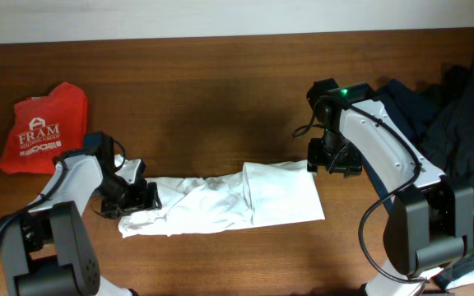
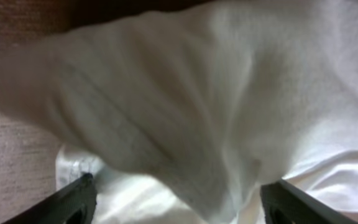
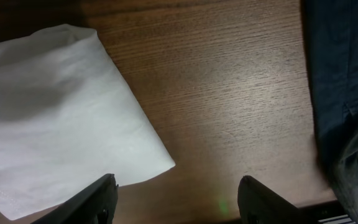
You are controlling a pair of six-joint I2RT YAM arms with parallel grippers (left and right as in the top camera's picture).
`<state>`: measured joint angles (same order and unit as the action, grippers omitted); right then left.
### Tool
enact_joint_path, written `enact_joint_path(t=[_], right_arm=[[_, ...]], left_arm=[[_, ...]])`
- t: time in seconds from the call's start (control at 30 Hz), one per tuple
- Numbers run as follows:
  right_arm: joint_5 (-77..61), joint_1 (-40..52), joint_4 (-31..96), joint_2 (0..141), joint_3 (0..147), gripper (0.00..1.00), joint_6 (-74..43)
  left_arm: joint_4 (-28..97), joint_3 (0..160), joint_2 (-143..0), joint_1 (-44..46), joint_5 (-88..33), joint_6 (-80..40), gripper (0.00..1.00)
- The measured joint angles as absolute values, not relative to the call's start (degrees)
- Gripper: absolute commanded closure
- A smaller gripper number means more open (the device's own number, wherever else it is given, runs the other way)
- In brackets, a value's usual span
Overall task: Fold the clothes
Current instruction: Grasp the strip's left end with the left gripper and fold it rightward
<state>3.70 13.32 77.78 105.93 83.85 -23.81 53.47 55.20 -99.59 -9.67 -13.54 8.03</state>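
Across the middle of the wooden table (image 1: pixel 220 99), seen from overhead, the white T-shirt (image 1: pixel 220 201) lies in a long, rumpled band running left to right, its right part folded into a smoother panel. The left gripper (image 1: pixel 141 197) sits on the cloth at the band's left end, and the right gripper (image 1: pixel 333 158) is at the panel's far right corner. The red bag (image 1: pixel 44 127) printed "FRAM" lies at the far left, well apart from the shirt, and a heap of dark garments (image 1: pixel 451 107) fills the far right edge. From the left wrist, white fabric fills nearly the whole view in a blurred bulge; the two black fingers (image 2: pixel 73 202) stand wide apart at the bottom corners, with cloth mounded between them but not pinched. From the right wrist, the fingers (image 3: pixel 98 199) are likewise spread, with bare wood between them. The shirt's corner lies on the left, near the left finger, and the edge of the dark garments runs down the right side.
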Motion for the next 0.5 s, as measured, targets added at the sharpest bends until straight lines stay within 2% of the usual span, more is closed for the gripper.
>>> enact_joint_path(t=[0.03,0.1,0.13,0.17,0.23,0.37,0.4,0.43,0.5], right_arm=[[3.7,13.3,77.8,105.9,83.9,0.34,-23.8],[3.7,13.3,77.8,105.9,83.9,0.34,-23.8],[3.7,13.3,77.8,105.9,83.9,0.34,-23.8],[3.7,13.3,77.8,105.9,83.9,0.33,-23.8],[3.7,13.3,77.8,105.9,83.9,0.32,-23.8],[3.8,13.3,77.8,105.9,83.9,0.32,-23.8],[3.9,13.3,77.8,105.9,83.9,0.32,-23.8],[3.9,13.3,77.8,105.9,83.9,0.32,-23.8],[3.9,13.3,77.8,105.9,83.9,0.31,-23.8]], left_arm=[[52.3,54.4,-99.4,-9.7,-13.5,7.9,0.41],[51.4,53.7,-99.1,-9.7,-13.3,7.9,0.45],[51.2,53.6,-99.1,-9.7,-13.3,7.9,0.42],[51.0,53.5,-99.1,-9.7,-13.3,7.9,0.25],[51.6,53.8,-99.1,-9.6,-13.3,7.9,0.17],[56.8,59.2,-99.2,-9.4,-9.4,7.9,0.15],[56.8,60.9,-99.2,-9.4,-8.3,7.9,0.13],[56.8,62.2,-99.2,-9.5,-6.7,7.9,0.07],[55.2,62.2,-99.2,-9.5,-4.9,8.0,0.07]])
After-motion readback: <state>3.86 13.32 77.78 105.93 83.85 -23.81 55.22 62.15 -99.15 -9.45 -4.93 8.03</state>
